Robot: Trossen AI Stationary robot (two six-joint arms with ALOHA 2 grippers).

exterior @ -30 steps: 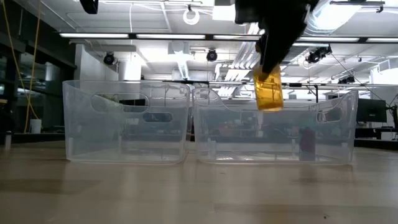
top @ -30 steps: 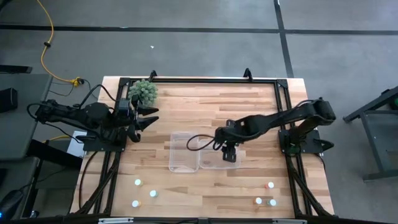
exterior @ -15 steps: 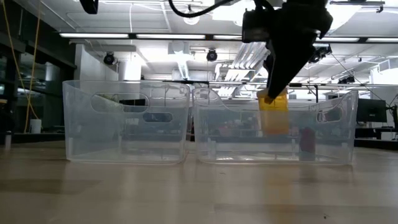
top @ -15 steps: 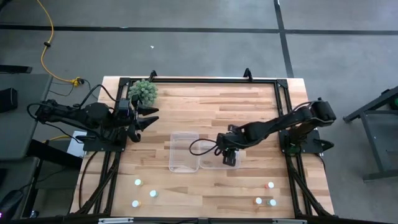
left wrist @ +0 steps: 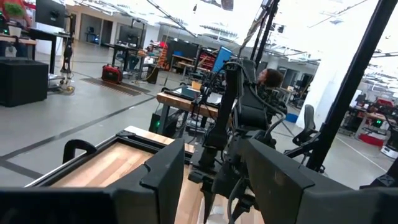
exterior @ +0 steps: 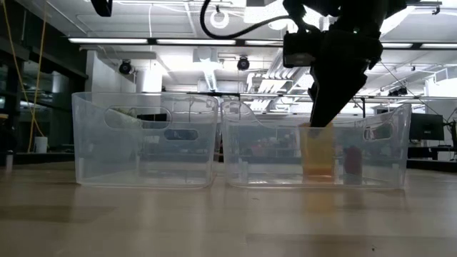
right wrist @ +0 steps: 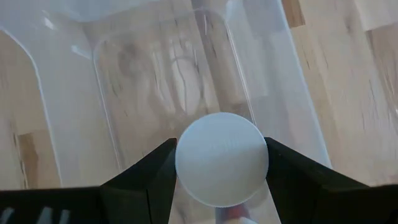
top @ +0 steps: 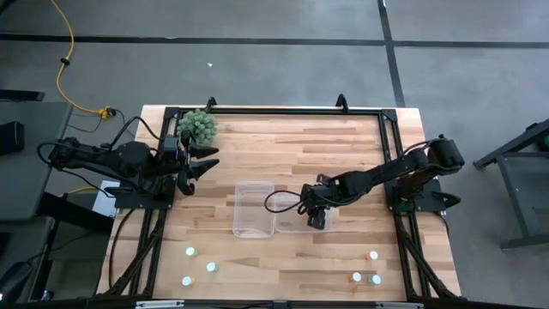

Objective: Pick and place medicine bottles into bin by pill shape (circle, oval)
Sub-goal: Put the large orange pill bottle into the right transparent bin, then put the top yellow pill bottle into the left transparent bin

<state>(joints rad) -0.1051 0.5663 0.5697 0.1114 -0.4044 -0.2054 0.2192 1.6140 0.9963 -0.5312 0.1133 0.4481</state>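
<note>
So I've got the right gripper down inside the right-hand clear bin, clamped on an orange medicine bottle with a white cap, and from table height the bottle base looks at or just above the bin floor. My worry is the release: if the bottle isn't actually seated when I let go, it could tip and roll, and there's already a darker bottle sitting just beside it in the same bin, so a topple could knock into that one. The other risk is pulling out at an angle and catching the bin wall with a finger, which would drag the bin, since it sits touching the left bin and both look light. The low view is the only one that tells me bottle height against the floor. The high view hides the bottle under the arm, but it shows the remaining bottles in 2 clusters along the near edge of the table, plus the left gripper parked near the green plant ball with its fingers apart and nothing in them. The right wrist view shows the cap squarely between the fingers, which nothing else gives me.
</note>
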